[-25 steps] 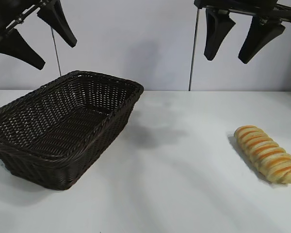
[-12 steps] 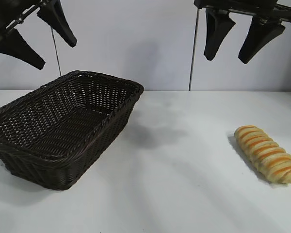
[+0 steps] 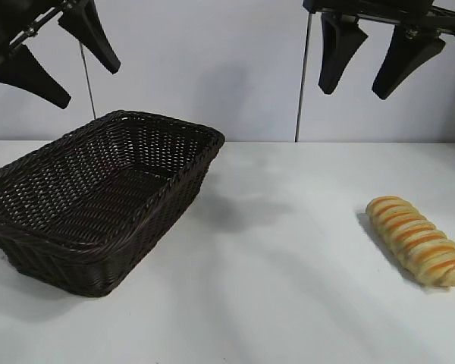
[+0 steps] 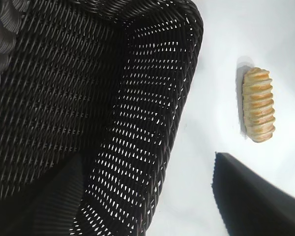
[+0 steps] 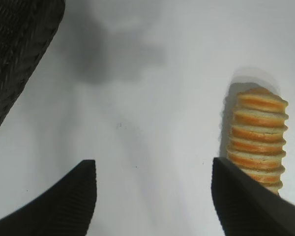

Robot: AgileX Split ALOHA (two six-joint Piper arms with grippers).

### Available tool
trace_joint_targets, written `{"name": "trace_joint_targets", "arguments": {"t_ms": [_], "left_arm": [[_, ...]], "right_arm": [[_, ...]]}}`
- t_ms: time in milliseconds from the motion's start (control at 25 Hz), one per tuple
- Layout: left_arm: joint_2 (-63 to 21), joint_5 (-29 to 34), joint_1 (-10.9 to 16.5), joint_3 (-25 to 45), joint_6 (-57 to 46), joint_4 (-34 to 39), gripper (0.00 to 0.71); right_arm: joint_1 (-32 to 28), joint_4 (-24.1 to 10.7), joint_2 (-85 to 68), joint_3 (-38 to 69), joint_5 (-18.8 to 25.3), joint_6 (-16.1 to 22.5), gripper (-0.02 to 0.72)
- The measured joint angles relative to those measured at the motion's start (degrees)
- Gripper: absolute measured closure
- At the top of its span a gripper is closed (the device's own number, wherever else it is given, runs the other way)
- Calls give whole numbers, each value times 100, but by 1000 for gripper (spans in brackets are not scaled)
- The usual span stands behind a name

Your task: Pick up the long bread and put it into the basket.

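Right jaws: the right gripper (image 3: pixel 370 62) hangs high above the tabletop with its jaws spread wide and nothing between them; in the right wrist view its fingers (image 5: pixel 249 206) frame bare surface, with the loaf partly behind one of them.
Left jaws: the left gripper (image 3: pixel 57 54) is also raised, tilted over the far left, jaws wide and empty; it sits above the basket end of the scene.
Long bread: the long bread (image 3: pixel 418 240) lies flat on the tabletop (image 3: pixel 288 288) at the right, angled with one end toward the camera, well apart from the basket and touching nothing else.
Basket: the basket (image 3: pixel 174 178) stands upright at the left, open side up, and its woven floor shows no contents.
Progress: by my reading nothing is done yet; the loaf is untouched, so reach, grasp, carry and release all remain.
Likely arm: the right arm looks better placed, since the loaf lies below and slightly outward of it.
Open room: the stretch of tabletop between loaf and basket holds nothing, so a carry across has free passage.
Edges: the loaf lies near the right edge of the exterior view, and the basket's raised braided rim must be cleared before release.
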Motion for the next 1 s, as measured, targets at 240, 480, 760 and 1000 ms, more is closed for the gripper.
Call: {"name": "trace_joint_targets", "arguments": {"t_ms": [240, 480, 760, 1000], "left_arm": [[0, -25, 0, 0, 0, 5, 175], [0, 110, 0, 0, -5, 5, 175], [-87, 434, 0, 33, -66, 353, 175], [-778, 296, 0, 719, -231, 540, 175]], "right_arm": [[0, 0, 0, 0, -34, 0, 217], [0, 0, 0, 0, -34, 0, 217], [0, 0, 0, 0, -34, 0, 217], [0, 0, 0, 0, -39, 0, 217]]}}
